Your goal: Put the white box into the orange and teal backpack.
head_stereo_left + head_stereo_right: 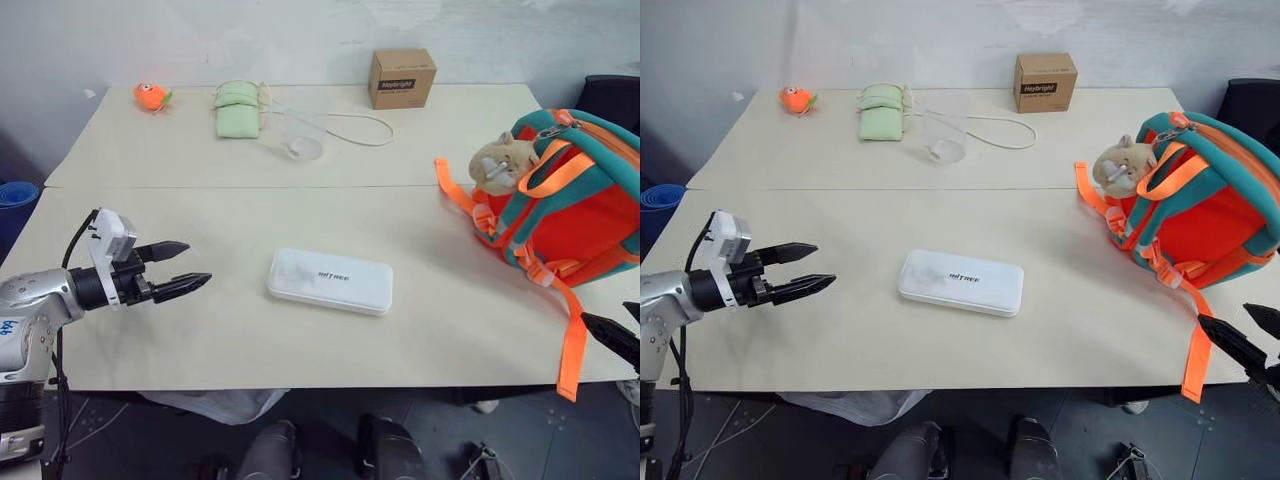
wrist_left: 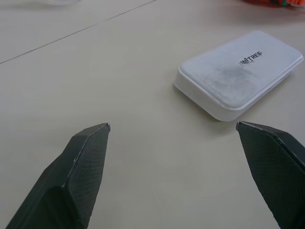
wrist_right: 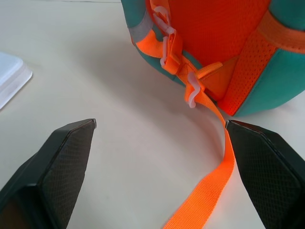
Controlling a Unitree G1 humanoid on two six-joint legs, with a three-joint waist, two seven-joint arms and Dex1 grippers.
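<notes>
The white box (image 1: 329, 281) lies flat near the middle of the table, dark lettering on its lid. My left gripper (image 1: 182, 267) hovers open to its left, fingers pointing at it, a short gap between them; the left wrist view has the white box (image 2: 240, 73) ahead of the open fingers. The orange and teal backpack (image 1: 578, 200) lies at the table's right side, with a beige plush charm (image 1: 502, 163) on it and an orange strap (image 1: 572, 345) trailing over the front edge. My right gripper (image 1: 1244, 338) stands open at the front right corner, facing the backpack (image 3: 224, 43) and its strap.
Along the far side of the table (image 1: 200, 340) stand a brown cardboard box (image 1: 401, 79), a clear plastic cup (image 1: 300, 130), a green pouch (image 1: 238, 108) with a white cord, and a small orange toy (image 1: 151, 96). A dark chair (image 1: 612, 95) is behind the backpack.
</notes>
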